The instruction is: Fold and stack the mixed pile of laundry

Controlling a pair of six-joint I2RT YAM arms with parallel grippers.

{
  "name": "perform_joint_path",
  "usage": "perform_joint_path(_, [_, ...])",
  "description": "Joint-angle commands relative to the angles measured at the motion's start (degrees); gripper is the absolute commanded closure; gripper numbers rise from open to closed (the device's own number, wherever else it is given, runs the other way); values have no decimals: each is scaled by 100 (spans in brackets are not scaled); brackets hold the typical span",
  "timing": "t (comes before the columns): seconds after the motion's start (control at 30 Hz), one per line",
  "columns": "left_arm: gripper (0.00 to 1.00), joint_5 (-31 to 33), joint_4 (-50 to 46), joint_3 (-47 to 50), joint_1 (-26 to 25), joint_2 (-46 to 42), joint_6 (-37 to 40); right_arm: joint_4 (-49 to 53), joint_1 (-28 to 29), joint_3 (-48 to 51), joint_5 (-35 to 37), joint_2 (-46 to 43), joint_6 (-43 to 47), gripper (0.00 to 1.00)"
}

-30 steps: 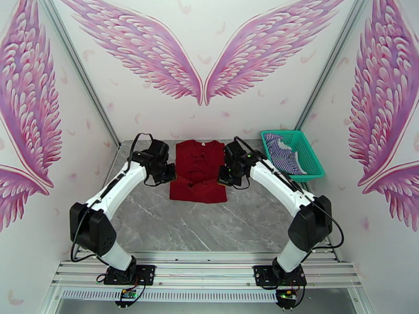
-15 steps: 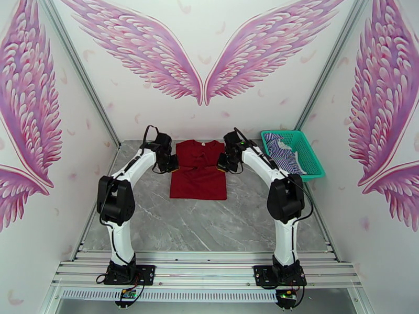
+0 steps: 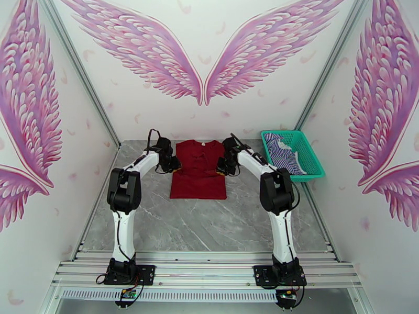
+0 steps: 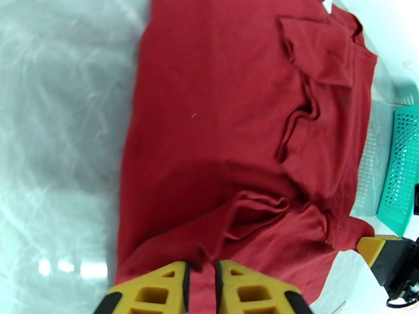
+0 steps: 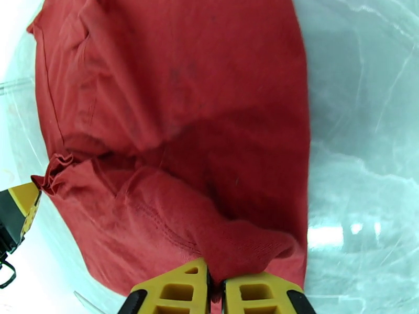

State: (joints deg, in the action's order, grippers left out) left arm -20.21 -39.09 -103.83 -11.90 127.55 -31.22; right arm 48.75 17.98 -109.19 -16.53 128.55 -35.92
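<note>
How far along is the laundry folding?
Under way: the plain dark red T-shirt lies partly folded on the marble table. In hand: left gripper and right gripper both pinch its edges, mid-fold. Remaining: the blue-and-white striped shirt sits in the teal mesh basket; nothing stacked.

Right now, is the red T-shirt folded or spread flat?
Partly folded. The red T-shirt lies with cloth layers doubled over; left gripper and right gripper pinch bunched edges, jaws shut.
</note>
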Motion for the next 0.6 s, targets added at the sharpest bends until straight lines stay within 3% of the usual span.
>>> perform_joint_path(0.0, [54, -147, 184, -285, 80, 86, 90, -252, -64, -31, -82, 66, 76, 62])
perform_joint_path(0.07, [50, -107, 225, -251, 130, 47, 129, -334, -100, -9, -85, 57, 36, 54])
perform_joint_path(0.37, [48, 281, -97, 18, 305, -654, 586, -480, -233, 205, -209, -418, 152, 49])
perform_joint_path(0.57, [40, 158, 105, 2073, 294, -2134, 501, -545, -243, 1897, -365, -1547, 138, 50])
